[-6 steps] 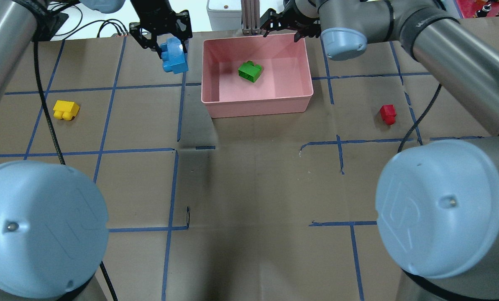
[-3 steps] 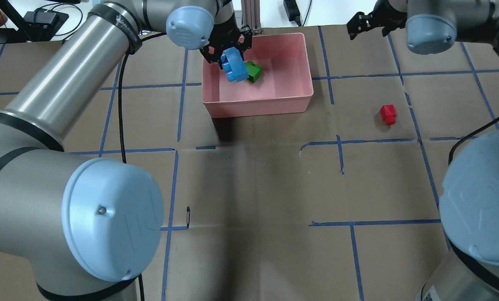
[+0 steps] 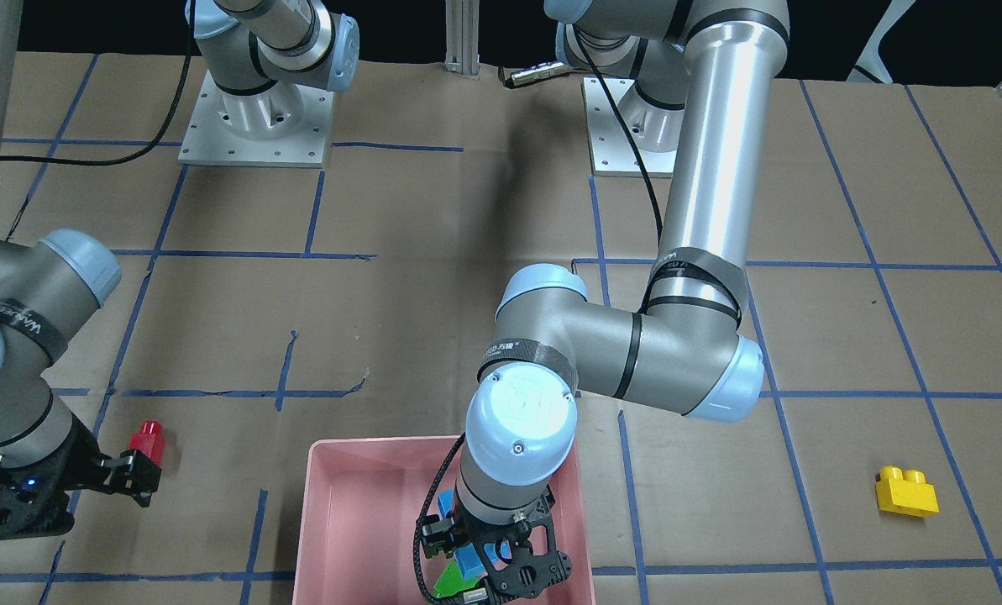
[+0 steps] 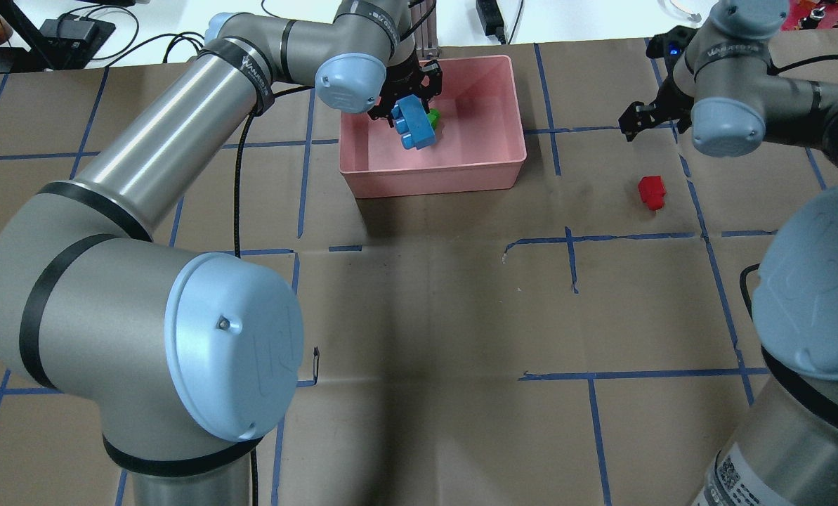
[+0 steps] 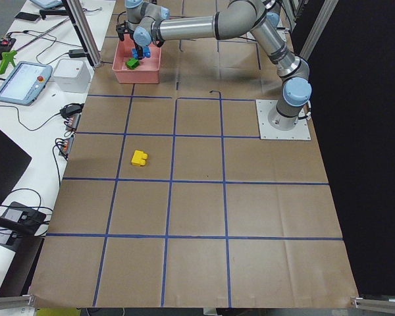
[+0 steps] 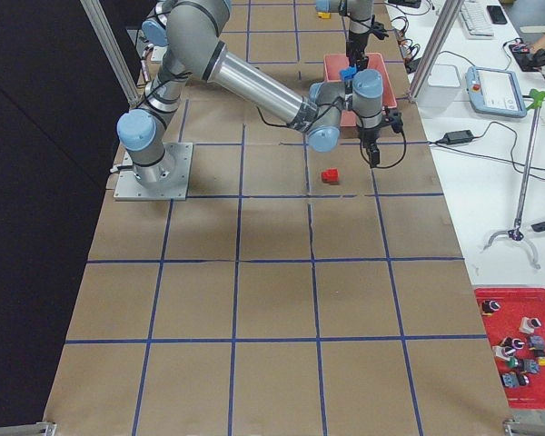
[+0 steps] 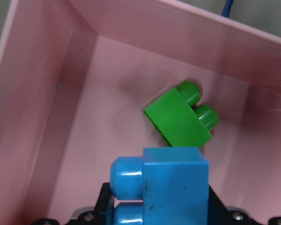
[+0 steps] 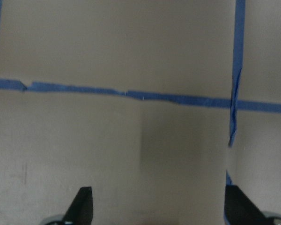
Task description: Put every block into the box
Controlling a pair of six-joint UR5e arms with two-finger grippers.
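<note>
A: Two out on the table: red block (image 4: 652, 192) and yellow block (image 3: 907, 491), both apart from the box (image 4: 492, 91).
B: Left gripper (image 4: 406, 111)?
A: Letting go of the light-blue block (image 4: 414, 127) over the green block (image 7: 180, 119) lying in the box.
B: Right gripper (image 4: 636, 121)?
A: Jaws wide, empty, near the red block.

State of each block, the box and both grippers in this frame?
box: upright, open-topped.
green block: lying on its side in the box.
blue block: being released over the box interior.
red block: on the table, outside the box.
yellow block: on the table, outside the box.
left gripper: opening to release the blue block.
right gripper: open, empty.
</note>
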